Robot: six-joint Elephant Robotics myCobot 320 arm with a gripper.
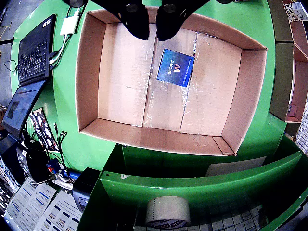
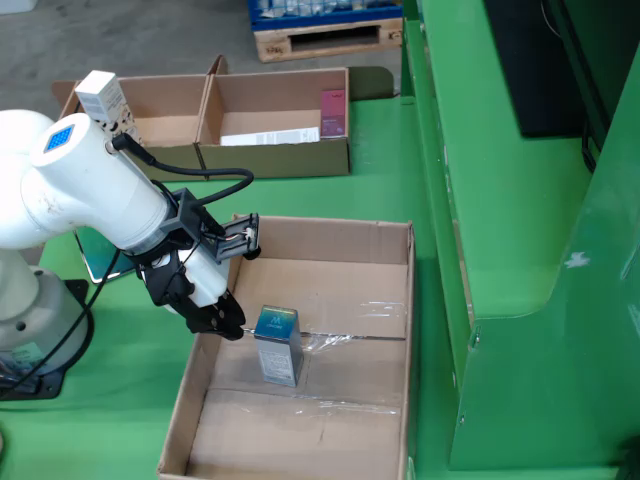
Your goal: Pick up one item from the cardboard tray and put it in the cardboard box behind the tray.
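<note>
A small blue carton with white lettering stands on the floor of the large open cardboard box. In the wrist view the blue carton lies near the middle of the cardboard box, on the taped seam. My gripper hangs over the box's far wall, up and to the left of the carton and apart from it. A narrow gap shows between its black fingers, with nothing held. In the fixed view the gripper is just left of the carton, inside the box's left wall.
A two-compartment cardboard tray sits behind the box, holding a white flat pack and a maroon item. A laptop lies left of the box. A tall green structure borders the right side. A tape roll sits below.
</note>
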